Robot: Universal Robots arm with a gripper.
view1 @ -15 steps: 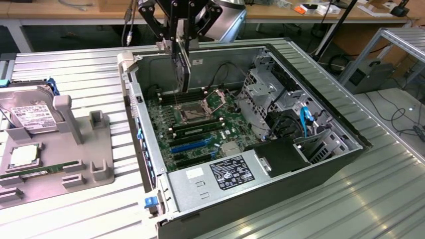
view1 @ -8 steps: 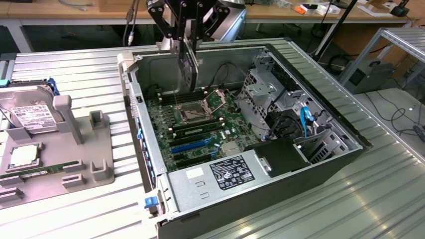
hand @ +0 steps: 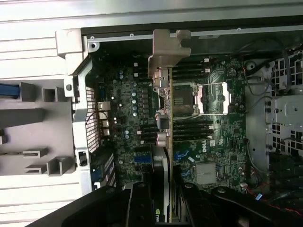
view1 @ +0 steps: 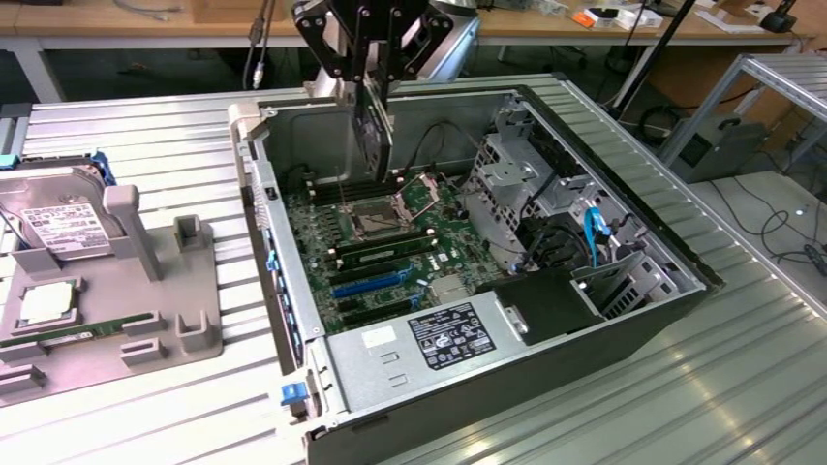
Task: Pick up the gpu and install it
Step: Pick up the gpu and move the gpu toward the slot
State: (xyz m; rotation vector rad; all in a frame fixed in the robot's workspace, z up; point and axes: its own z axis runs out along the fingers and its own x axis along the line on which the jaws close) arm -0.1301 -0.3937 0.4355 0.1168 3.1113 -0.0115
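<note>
While the tool (view1: 366,60) clamped the gpu (view1: 375,136) upright above the motherboard (view1: 387,242), installing was underway, calling for exact alignment over a slot (view1: 368,283).

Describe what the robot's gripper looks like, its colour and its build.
The black metal gripper has jaws built from flat linked bars with round pivot joints. A silver-grey rounded housing sits behind it. In the wrist view the jaws look glossy black and smooth-edged.

Gpu (view1: 376,136) in pincer (view1: 367,85) above case (view1: 387,412); hard drive (view1: 52,221) on holder (view1: 145,325), exterior view's left.
</note>
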